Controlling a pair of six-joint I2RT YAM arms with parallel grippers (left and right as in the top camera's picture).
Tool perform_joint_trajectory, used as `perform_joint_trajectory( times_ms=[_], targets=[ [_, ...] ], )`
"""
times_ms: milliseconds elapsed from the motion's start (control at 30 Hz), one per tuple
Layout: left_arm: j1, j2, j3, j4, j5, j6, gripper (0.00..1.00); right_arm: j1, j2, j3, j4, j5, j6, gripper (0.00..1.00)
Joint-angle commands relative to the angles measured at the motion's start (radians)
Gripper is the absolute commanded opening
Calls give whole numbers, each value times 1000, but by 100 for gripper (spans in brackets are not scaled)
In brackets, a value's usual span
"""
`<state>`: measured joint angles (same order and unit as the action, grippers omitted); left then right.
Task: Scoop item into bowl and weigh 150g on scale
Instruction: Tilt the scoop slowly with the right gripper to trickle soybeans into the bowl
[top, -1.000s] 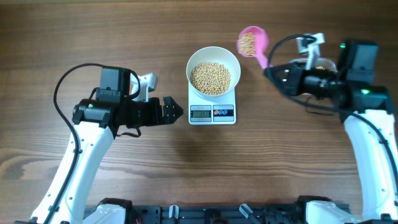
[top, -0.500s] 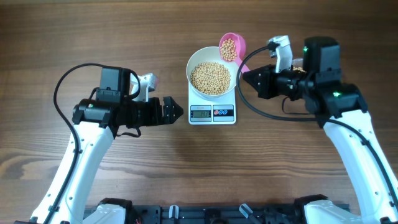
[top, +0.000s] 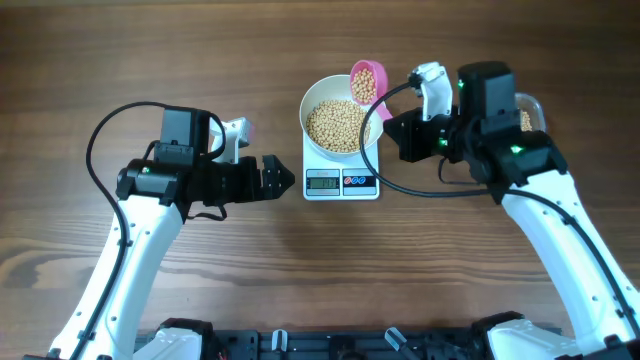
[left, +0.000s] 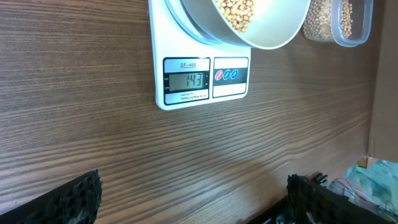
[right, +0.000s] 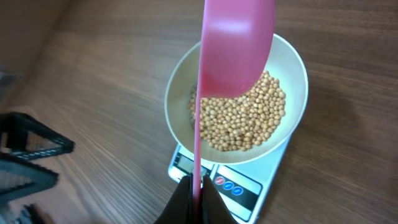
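- A dark wood-grain table (top: 300, 270) fills the overhead view; the left wrist view catches blurred clutter past its edge.
- The scale (top: 341, 183) sits mid-table with the bowl (top: 309, 112) on it, heaped with beans (top: 338, 125).
- The right gripper (top: 398, 135), pressed together, pinches the handle of a pink scoop (right: 239, 43) carrying beans over the bowl's rim.
- The left gripper (top: 283, 178), spread wide, holds nothing just left of the scale.
- Only the left wrist view makes the display legible: 143. It also shows a clear tub (left: 351, 25) of beans beyond the bowl.
- Only the right wrist view shows the scoop's underside.
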<state>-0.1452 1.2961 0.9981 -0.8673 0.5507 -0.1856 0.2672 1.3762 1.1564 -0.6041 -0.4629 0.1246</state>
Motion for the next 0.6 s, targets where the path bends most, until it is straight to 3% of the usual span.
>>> perform_joint_trajectory(
  times_ms=[0,567],
  targets=[
    [-3,-2,23,3,12,-2,100,15,22,21,5,49,-52,4],
    [-4,-2,23,3,12,-2,100,69,26,21,23,160,-151,4]
  ],
)
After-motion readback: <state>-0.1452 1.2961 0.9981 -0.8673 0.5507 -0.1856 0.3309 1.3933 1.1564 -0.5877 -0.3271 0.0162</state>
